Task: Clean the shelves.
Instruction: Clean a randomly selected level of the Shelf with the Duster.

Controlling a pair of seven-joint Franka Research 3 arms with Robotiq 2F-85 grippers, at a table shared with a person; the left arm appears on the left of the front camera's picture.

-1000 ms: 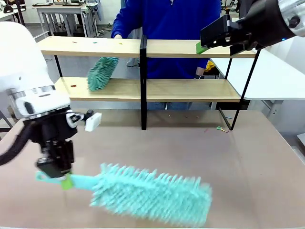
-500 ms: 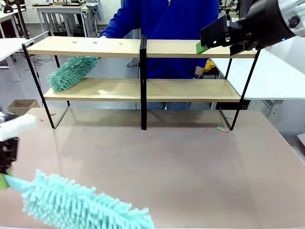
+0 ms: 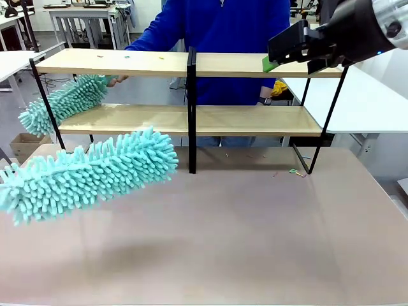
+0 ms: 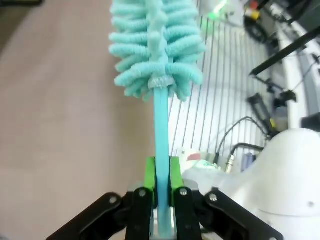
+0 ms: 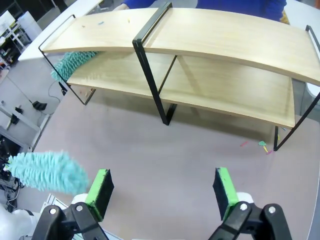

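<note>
Across the far half of the tabletop (image 3: 268,229) the shelves (image 3: 255,120) stand where they stood a second ago, both light-wood boards level in the black frame, with the person (image 3: 223,32) behind them on the far side. Largest change: the pale teal duster (image 3: 89,172) has come up from low over the near tabletop and now hangs at the left, its head slanting up toward the near left end of the lower board but not yet touching it. The left gripper (image 4: 161,172) carries it, green fingers (image 4: 149,175) clamped together on the thin handle (image 4: 160,120). Second change: the person's greener duster (image 3: 60,105) has slid left along the lower board and now pokes out past the left end of the frame, so that stretch looks swept. No change at the right gripper (image 5: 161,192): it hovers high by the right end of the upper board, fingers wide apart, holding nothing. Coloured specks (image 3: 127,56) remain on the left half of the upper board. Judgement: the robot's own wiping has not begun, and this looks like the approach to the left bay. Writing: no brand, label or print is legible on the shelves, either duster or either gripper.
</note>
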